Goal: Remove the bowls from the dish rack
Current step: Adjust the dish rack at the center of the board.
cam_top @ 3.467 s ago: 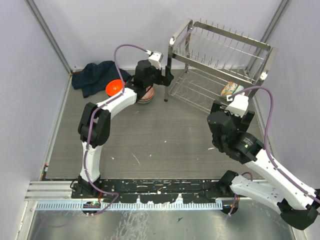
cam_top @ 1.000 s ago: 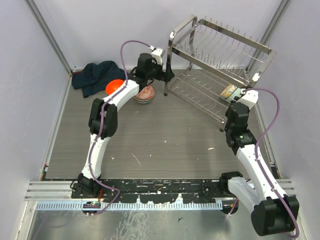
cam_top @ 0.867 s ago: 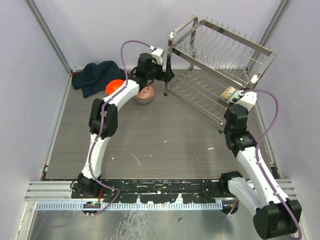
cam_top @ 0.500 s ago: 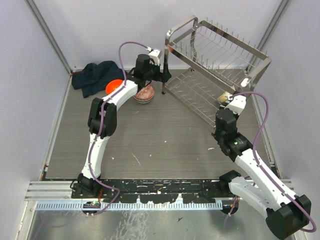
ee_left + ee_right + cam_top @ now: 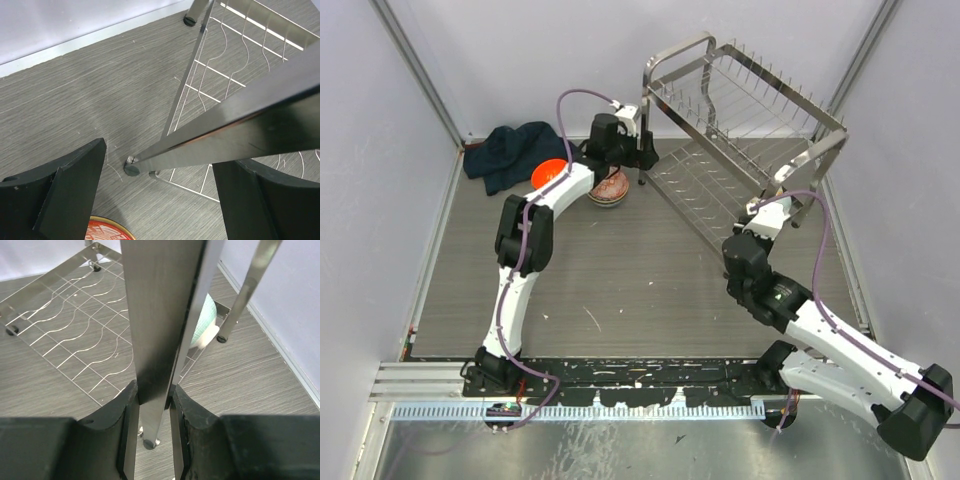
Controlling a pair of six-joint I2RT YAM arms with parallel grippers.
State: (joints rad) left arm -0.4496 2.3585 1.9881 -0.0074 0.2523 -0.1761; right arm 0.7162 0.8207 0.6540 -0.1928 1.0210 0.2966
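The right gripper (image 5: 152, 390) squeezes a flat metal post of the dish rack (image 5: 780, 82), at the middle right of the top view. The left gripper (image 5: 162, 160) stands wide open around another rack post, at the upper middle. A mint green bowl (image 5: 205, 320) lies on the rack's bottom shelf. An orange bowl (image 5: 548, 172) and a patterned bowl (image 5: 610, 188) sit on the tabletop (image 5: 620, 280) left of the rack, near a dark cloth (image 5: 510, 150).

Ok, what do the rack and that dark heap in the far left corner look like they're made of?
The dish rack: polished metal, probably steel. Its flat bars are mirror-bright and the shelves are thin silver wire. The dark heap: soft matte navy fabric, creased and folded, so likely a cloth.
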